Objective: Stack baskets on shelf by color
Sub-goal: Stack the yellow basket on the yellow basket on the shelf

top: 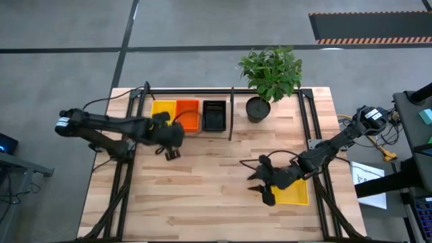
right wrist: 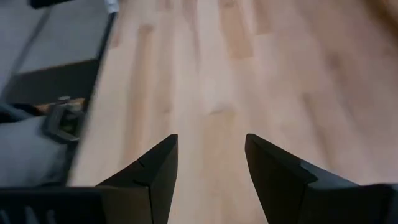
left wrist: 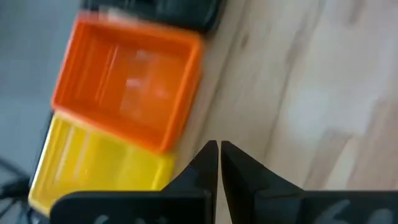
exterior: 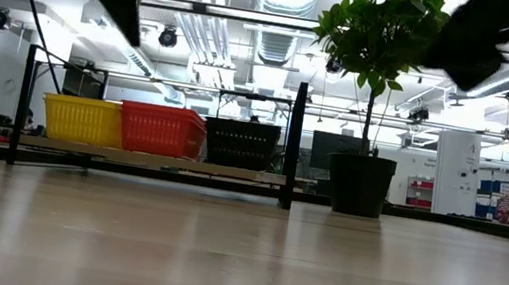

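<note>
High view: we count three baskets on the shelf [top: 233, 115], side by side along the table's far edge: yellow basket [top: 163, 109], orange basket [top: 188, 115], black basket [top: 214, 115]. The low view shows the same row, each colour in its own place and all about equally tall; whether any of them is already a stack of several we cannot tell. A plant pot [top: 258, 109] stands just beside the shelf's right end.

One more yellow basket, the loose one [top: 291, 194], lies on the table near the right edge, well apart from the shelf. The right gripper [top: 259, 181] hangs over its left end, fingers partly open, empty; its wrist view shows only bare table between them.

The left gripper [top: 171, 154] hovers just in front of the shelf near the orange basket, fingers pressed together, holding nothing.

Our judgement: task mostly done. At least the loose one remains to be picked up, carried across and set on its yellow match.
</note>
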